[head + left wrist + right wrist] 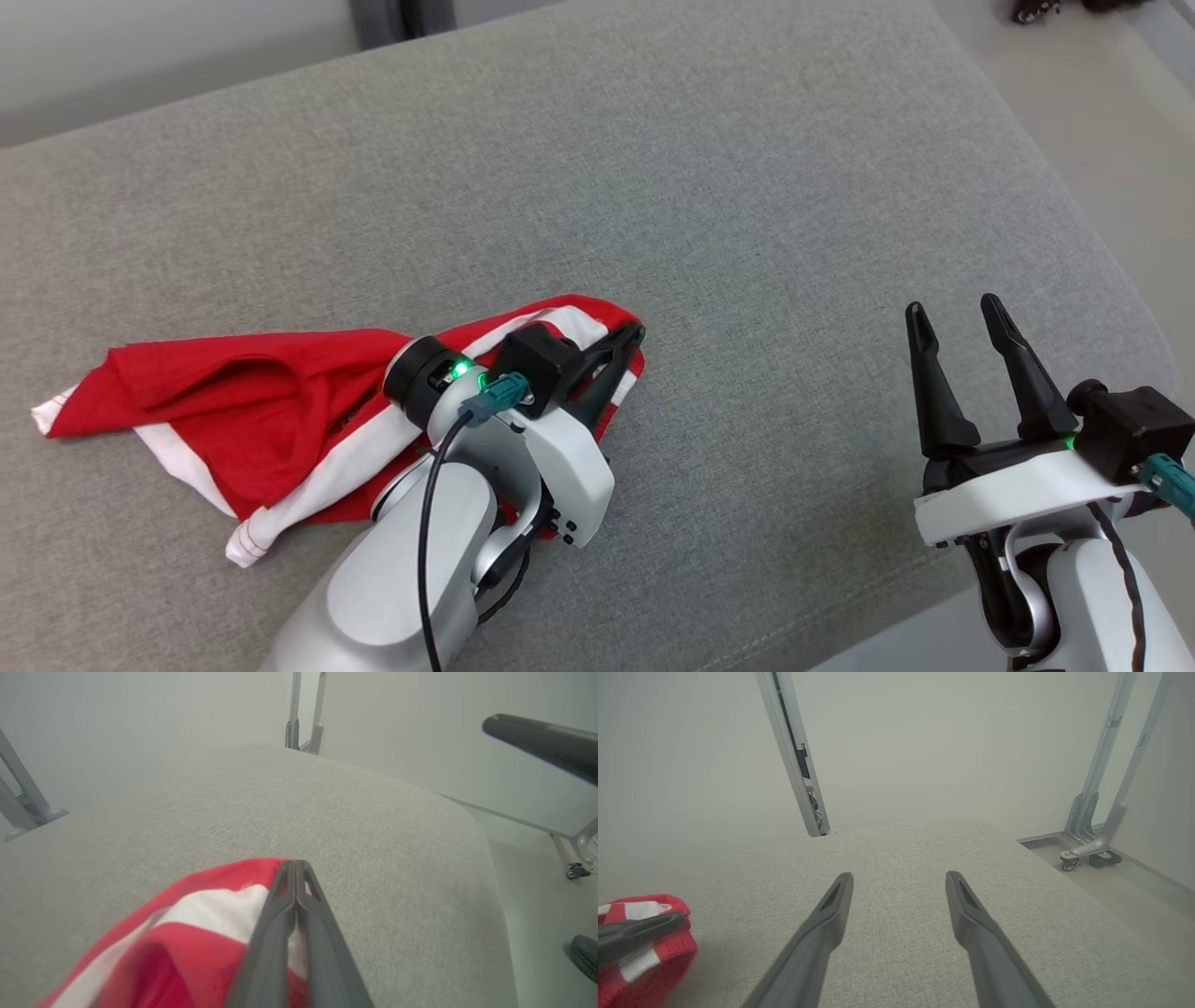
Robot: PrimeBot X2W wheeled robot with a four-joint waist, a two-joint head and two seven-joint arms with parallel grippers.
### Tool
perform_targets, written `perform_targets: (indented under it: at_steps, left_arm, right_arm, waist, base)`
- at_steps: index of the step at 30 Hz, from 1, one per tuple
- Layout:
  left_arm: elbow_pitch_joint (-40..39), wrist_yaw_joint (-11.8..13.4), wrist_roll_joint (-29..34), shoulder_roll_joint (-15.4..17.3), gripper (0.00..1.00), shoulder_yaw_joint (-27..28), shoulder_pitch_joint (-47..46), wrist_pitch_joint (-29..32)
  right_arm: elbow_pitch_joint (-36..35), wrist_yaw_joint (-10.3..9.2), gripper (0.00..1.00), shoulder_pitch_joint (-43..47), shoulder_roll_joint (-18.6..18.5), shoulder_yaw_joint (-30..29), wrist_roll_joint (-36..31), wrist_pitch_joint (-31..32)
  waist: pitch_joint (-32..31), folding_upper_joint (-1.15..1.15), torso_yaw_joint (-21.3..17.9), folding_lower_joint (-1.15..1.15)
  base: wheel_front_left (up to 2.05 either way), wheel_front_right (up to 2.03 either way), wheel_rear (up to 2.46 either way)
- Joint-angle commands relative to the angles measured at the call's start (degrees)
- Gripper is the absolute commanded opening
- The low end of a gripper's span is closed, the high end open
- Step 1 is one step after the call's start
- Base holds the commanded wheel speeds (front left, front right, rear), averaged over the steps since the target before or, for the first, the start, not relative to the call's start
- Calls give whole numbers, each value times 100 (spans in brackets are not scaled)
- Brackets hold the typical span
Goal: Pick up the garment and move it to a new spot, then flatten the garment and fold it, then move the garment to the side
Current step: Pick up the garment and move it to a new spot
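Observation:
A red garment (233, 392) with white stripes lies crumpled on the left of the grey cushion. My left gripper (633, 334) is shut on its right-hand edge, and the forearm covers part of the cloth. In the left wrist view the closed fingertips (295, 862) meet at the garment's (201, 905) far fold. My right gripper (952, 306) hovers open over bare cushion at the right, well apart from the cloth. The right wrist view has its own spread gripper (899, 877), with the garment (668, 956) and the left gripper (682, 917) at the lower left.
The grey cushion (653, 187) stretches wide behind and between the arms. Its rounded edge drops to pale floor at the right (1120, 140). Metal frame legs on casters (1087, 849) stand beyond that edge, and another upright post (794, 756) rises behind the cushion.

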Motion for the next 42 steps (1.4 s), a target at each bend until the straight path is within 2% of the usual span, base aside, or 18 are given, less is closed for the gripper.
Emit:
perform_targets:
  at_steps: [1, 2, 3, 4, 8, 11, 19, 24, 36, 42]
  left_arm:
    - [191, -37, -89, 18, 6, -101, -136, -3]
    - [258, -48, -129, 9, 43, -141, -182, -88]
    - [308, -46, -152, 8, 98, -182, -243, -141]
    - [349, -54, -188, 6, 100, -223, -250, -190]
    - [310, -51, -319, -5, 100, -274, -253, -386]
    - [181, 64, -437, 25, 100, -120, -157, -535]
    - [-296, 627, -791, 486, 100, 687, 205, -869]
    - [-596, 983, -1025, 912, 100, 1290, 562, -1038]
    - [-977, 1472, -1408, 1524, 100, 2418, 1537, -1356]
    - [-1313, 1577, -1280, 1666, 100, 2547, 2110, -1397]
  right_arm:
    - [66, 0, 100, -88, -10, -12, 44, -80]
    - [108, 0, 100, -97, -10, -19, 53, -111]
    - [145, 0, 100, -107, -10, -39, 49, -133]
    - [188, 0, 100, -114, -12, -68, 39, -153]
    - [299, 0, 100, -137, -11, -183, -28, -191]
    - [312, 0, 100, -144, -17, -269, -111, -200]
    - [195, 0, 100, -88, -17, -502, -315, -51]
    - [120, 0, 100, -26, -16, -546, -385, 43]
    - [93, 0, 100, 133, -18, -510, -490, 200]
    - [68, 0, 100, 262, -17, -463, -524, 278]
  waist:
    - [121, 0, -98, 0]
    - [128, 0, -86, 0]
    - [131, 0, -63, 0]
    - [125, 0, -26, 0]
    - [52, 0, 188, 0]
    - [-40, 0, 403, 0]
    - [-290, 0, 1082, 0]
    - [-433, 0, 1422, 0]
    - [-756, 0, 1800, 0]
    - [-934, 0, 1848, 0]
  base:
    - [0, 0, 0]
    - [0, 0, 0]
    - [0, 0, 0]
    - [0, 0, 0]
    - [0, 0, 0]
    - [0, 0, 0]
    - [0, 0, 0]
    - [0, 0, 0]
    - [0, 0, 0]
    - [0, 0, 0]
